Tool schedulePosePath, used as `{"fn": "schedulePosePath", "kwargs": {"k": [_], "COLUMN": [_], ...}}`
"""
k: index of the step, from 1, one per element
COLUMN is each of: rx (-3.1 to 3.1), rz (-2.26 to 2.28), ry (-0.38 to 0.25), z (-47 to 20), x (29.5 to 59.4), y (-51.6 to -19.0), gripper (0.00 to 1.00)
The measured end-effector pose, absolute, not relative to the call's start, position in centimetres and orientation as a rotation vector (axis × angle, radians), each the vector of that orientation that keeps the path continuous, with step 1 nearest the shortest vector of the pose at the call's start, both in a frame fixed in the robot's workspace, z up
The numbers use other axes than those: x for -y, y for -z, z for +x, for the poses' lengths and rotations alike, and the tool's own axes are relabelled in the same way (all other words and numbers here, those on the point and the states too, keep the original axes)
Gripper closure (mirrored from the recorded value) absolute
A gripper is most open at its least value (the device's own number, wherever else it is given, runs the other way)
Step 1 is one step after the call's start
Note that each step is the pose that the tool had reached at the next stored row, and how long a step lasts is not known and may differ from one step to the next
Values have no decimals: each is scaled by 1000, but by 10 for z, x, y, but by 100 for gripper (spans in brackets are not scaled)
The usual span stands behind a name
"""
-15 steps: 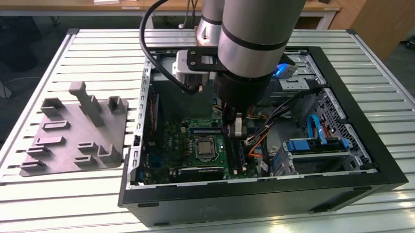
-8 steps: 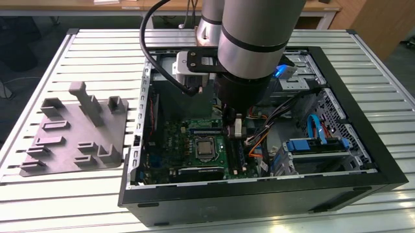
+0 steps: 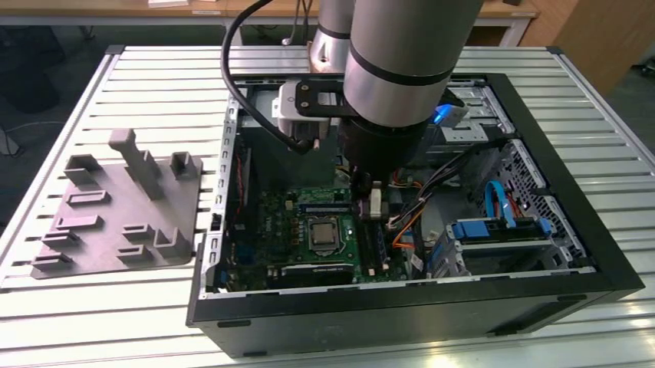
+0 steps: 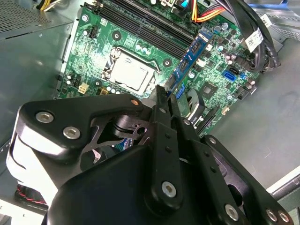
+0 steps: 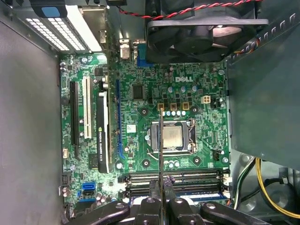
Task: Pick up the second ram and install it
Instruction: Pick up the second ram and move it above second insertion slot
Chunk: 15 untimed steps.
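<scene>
Hand (image 5: 161, 186) clamped on second ram (image 5: 161, 140) over motherboard (image 5: 197, 89); case (image 3: 409, 310) on slatted table (image 3: 113, 307).

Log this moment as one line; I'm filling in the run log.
gripper: shut on ram | ram: edge-on over motherboard, inside case, not seated | slots: one holds blue stick

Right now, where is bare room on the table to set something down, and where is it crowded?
Bare slatted table on the exterior view's near side of the grey holder tray, and again beyond the tray. Crowded inside the computer case: the gripper holds the second ram above the motherboard, with cables alongside.
</scene>
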<state>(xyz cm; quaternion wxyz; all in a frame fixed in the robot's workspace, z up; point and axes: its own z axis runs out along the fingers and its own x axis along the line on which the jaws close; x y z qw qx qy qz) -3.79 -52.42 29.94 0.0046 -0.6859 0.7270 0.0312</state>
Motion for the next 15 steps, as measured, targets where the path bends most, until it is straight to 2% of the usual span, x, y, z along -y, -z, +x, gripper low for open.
{"fn": "schedulePosePath", "kwargs": {"k": [15], "rx": [-2278], "rz": [-2149], "ry": [-98], "z": [-38], "x": [525], "y": [-295], "gripper": [86]}}
